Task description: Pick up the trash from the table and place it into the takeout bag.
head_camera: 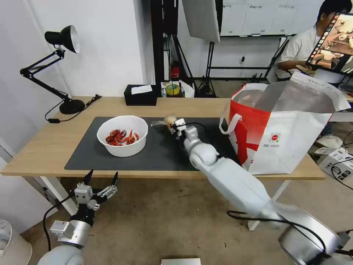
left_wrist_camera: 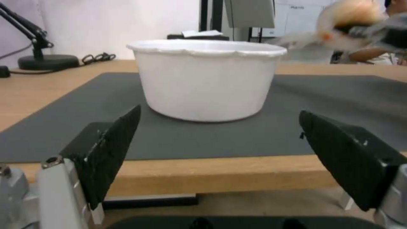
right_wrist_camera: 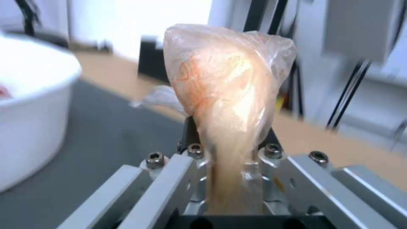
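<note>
A knotted clear bag with a tan lump [head_camera: 168,120] [right_wrist_camera: 227,82] hangs above the dark grey mat [head_camera: 158,154], pinched in my right gripper [head_camera: 173,127] [right_wrist_camera: 229,149], which is shut on it. The white bowl of red crayfish shells [head_camera: 122,135] [left_wrist_camera: 206,78] rests on the mat's left part. The red-and-white takeout bag [head_camera: 283,129] stands open at the table's [head_camera: 40,147] right end, right of the held bag. My left gripper [head_camera: 102,179] [left_wrist_camera: 218,146] hangs open in front of the table's front edge, facing the bowl.
A black tissue box [head_camera: 140,94] sits at the table's back edge, and a tape roll is behind the table. A black desk lamp [head_camera: 55,66] stands at the back left with its cable. A person sits behind the takeout bag, touching nothing on the table.
</note>
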`<state>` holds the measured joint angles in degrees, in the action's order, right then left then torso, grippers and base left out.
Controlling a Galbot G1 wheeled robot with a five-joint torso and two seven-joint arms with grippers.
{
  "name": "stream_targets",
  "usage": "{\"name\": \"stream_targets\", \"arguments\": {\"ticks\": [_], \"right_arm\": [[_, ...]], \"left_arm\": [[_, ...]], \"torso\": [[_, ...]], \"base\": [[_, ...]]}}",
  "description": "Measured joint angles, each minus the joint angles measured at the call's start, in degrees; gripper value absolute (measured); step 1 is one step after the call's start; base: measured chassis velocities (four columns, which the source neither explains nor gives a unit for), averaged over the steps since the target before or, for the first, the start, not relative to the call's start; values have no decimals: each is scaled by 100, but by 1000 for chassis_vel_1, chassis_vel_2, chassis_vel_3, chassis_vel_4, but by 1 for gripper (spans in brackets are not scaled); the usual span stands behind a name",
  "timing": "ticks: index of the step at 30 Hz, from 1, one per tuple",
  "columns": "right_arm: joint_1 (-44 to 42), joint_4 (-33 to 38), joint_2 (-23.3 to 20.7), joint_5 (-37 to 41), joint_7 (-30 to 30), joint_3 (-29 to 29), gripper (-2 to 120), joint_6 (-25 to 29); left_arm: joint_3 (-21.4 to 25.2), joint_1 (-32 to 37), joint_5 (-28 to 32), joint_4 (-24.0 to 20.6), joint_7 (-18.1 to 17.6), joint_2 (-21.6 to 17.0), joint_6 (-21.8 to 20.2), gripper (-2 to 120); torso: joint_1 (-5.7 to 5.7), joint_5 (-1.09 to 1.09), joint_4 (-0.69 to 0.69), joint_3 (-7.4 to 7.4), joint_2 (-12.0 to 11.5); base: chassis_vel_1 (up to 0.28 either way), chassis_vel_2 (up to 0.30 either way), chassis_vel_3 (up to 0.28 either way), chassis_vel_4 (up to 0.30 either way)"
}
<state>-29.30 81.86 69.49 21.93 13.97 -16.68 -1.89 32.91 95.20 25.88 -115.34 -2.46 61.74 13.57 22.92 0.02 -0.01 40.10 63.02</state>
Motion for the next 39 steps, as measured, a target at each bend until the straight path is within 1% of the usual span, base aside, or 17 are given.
{"name": "stream_targets", "arguments": {"ticks": [1,3,5,6,10,11,13,15,20,23,24,27,28,31,32,35,39], "right_arm": [[0,0,0,0,0,0,8,0],[-634,668,-212,-463,106,306,8,339],[-761,793,-251,-576,120,381,8,402],[-1077,1074,-340,-860,125,567,8,601],[-1387,1352,-442,-1087,125,775,8,774],[-1598,1642,-531,-1188,124,960,8,855],[-1712,1828,-596,-1224,124,1080,8,882],[-1952,2371,-813,-1200,130,1442,7,895],[-2056,2857,-1117,-991,219,1812,7,848],[-2059,3284,-1525,-583,631,2297,7,539],[-2059,3284,-1525,-583,631,2297,7,539],[-1966,3478,-1845,-153,1199,2525,7,169],[-1966,3478,-1845,-153,1199,2525,7,169],[-1862,3398,-2111,77,1737,2722,7,-172],[-1862,3398,-2111,77,1737,2722,7,-172],[-1553,3200,-2301,545,2339,2777,7,-636],[-1473,3113,-2308,681,2468,2741,7,-769]], "left_arm": [[0,0,0,0,0,0,0,100],[-62,-12,-8,-22,-3,12,-2,100],[-69,-13,-9,-36,-5,12,-10,100],[-78,-18,-5,-83,-9,12,-56,100],[-80,-32,6,-132,-19,9,-106,100],[-80,-38,16,-167,-27,6,-136,100],[-80,-30,17,-177,-33,4,-140,100],[-76,45,7,-182,-33,3,-140,100],[-69,99,-7,-185,-34,14,-128,100],[-88,127,-28,-195,-35,33,-119,100],[-88,127,-28,-195,-35,33,-119,100],[-117,149,-52,-234,-36,34,-118,100],[-117,149,-52,-234,-36,34,-118,100],[-168,162,-87,-272,-35,51,-121,100],[-168,162,-87,-272,-35,51,-121,100],[-289,226,-52,-427,-44,141,-233,100],[-278,262,-55,-427,-45,148,-239,100]], "torso": [[0,0,0,0,0],[0,0,0,0,0],[-1,0,0,0,0],[-1,0,0,0,0],[-1,0,0,0,0],[-1,0,-1,0,0],[-1,0,0,0,0],[-1,-1,1,0,1],[-1,-1,1,0,1],[0,-1,0,0,0],[0,-1,0,0,0],[0,-1,1,0,0],[0,-1,1,0,0],[0,0,0,0,0],[0,0,0,0,0],[0,-1,1,1,0],[0,-1,1,1,0]], "base": [[0,0,0,0],[0,0,0,0],[0,0,0,0],[0,0,0,0],[0,0,0,0],[0,0,0,0],[0,0,0,0],[0,0,0,0],[0,0,0,0],[0,0,0,0],[0,0,0,0],[0,0,0,0],[0,0,0,0],[0,0,0,0],[0,0,0,0],[0,0,0,0],[0,0,0,0]]}}
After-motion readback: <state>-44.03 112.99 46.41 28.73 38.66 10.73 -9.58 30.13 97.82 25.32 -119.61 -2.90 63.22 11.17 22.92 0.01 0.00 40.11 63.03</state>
